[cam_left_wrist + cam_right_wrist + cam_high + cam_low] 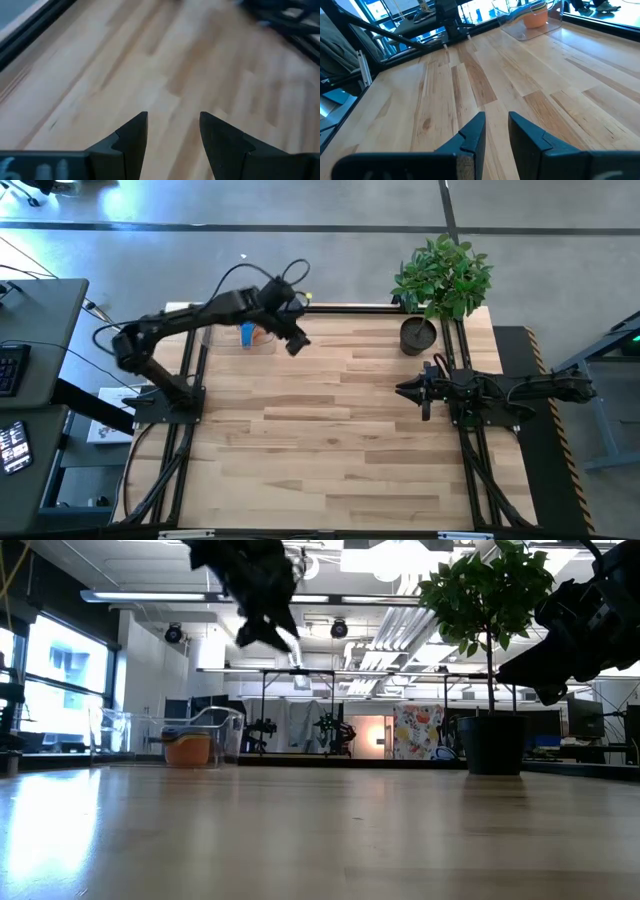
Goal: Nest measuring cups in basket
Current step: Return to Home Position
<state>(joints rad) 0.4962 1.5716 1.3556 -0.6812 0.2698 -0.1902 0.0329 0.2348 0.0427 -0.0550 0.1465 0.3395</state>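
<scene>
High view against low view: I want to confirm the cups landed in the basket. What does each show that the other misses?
Only the high view shows a blue cup beside the orange cup. Only the low view shows the basket as clear walls standing around the orange cup, plus the room behind. Both show the basket, the orange cup, the potted plant and the left claw, which hangs above the table near the basket.
</scene>
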